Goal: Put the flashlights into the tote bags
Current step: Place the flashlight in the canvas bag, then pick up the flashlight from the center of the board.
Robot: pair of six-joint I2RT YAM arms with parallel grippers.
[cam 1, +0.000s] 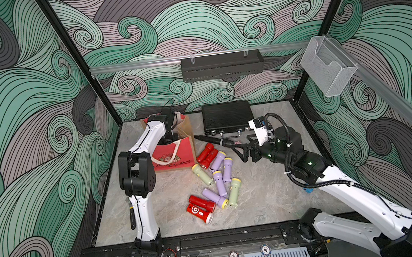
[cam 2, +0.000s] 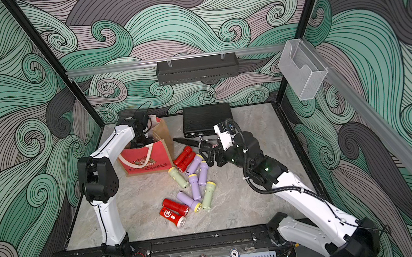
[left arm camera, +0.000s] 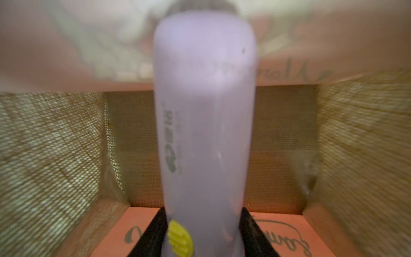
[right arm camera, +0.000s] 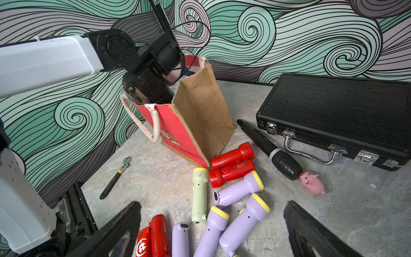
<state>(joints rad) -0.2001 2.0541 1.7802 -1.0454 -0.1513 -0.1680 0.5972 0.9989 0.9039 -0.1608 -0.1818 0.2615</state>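
The tote bag [cam 1: 176, 157] stands upright at the back left, red front facing forward and brown side [right arm camera: 200, 115] to the right. My left arm reaches down into its mouth, and both top views hide the gripper there. In the left wrist view my left gripper [left arm camera: 202, 222] is shut on a lilac flashlight [left arm camera: 204, 133] with a yellow switch, inside the bag's woven walls [left arm camera: 55, 144]. Several flashlights [cam 1: 219, 184], red, lilac and pale green, lie loose on the table right of the bag. My right gripper [cam 1: 243, 151] hovers open just right of that pile [right arm camera: 222, 222], holding nothing.
A black ribbed case [cam 1: 227, 116] lies at the back. A black microphone-like stick [cam 1: 212, 140] and a pink pig figure [right arm camera: 312, 182] lie in front of it. A small wrench [right arm camera: 115, 175] lies left of the bag. A black shelf [cam 1: 222, 65] hangs on the back wall.
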